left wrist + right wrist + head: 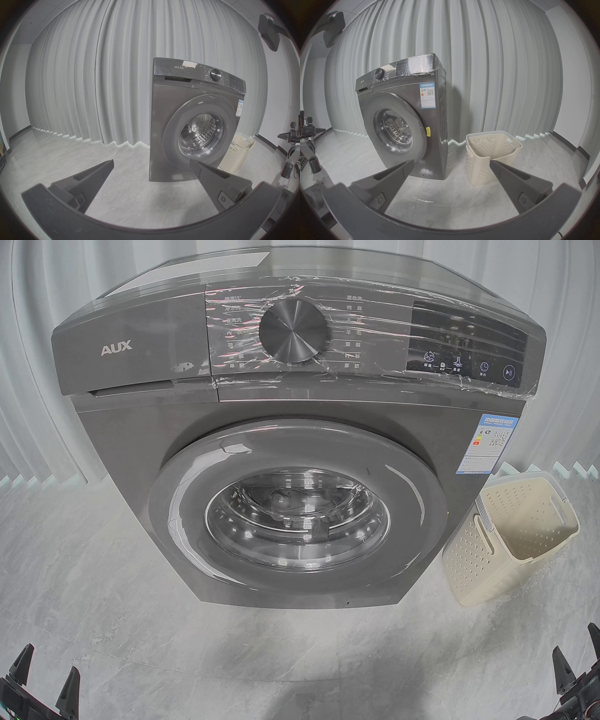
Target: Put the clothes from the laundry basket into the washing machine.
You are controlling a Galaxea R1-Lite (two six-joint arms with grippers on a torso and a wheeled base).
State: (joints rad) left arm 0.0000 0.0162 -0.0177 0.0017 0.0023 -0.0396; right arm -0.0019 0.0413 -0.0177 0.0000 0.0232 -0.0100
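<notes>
so the washing machine (300, 427) is sitting square in front of the robot with its round door (297, 518) shut. my guess is it's getting lined up dead centre so either arm can reach the door. the laundry basket (465, 565) is standing upright on the floor (250, 646) just beside the washer, on the robot's right, which probably makes it the right arm's job.

the basket's inside is showing bare perforated walls. through the door glass i'm seeing shiny drum metal, and i can't tell if any clothes are lying in there.

the left gripper (49, 671) and right gripper (576, 649) are both hanging low, well apart from the machine and basket. both have their jaws spread wide and are holding nothing, so i'd say they're parked, ready for a reach.

for writing, there's a logo (116, 348) on the detergent drawer and small print ringing the dial (294, 331). the control panel (469, 346) is wearing wrinkly plastic film. a blue-and-white sticker (487, 444) is sitting on the front by the basket, a small yellow sticker (428, 131) lower down. the fine print is too small for me to make out.
</notes>
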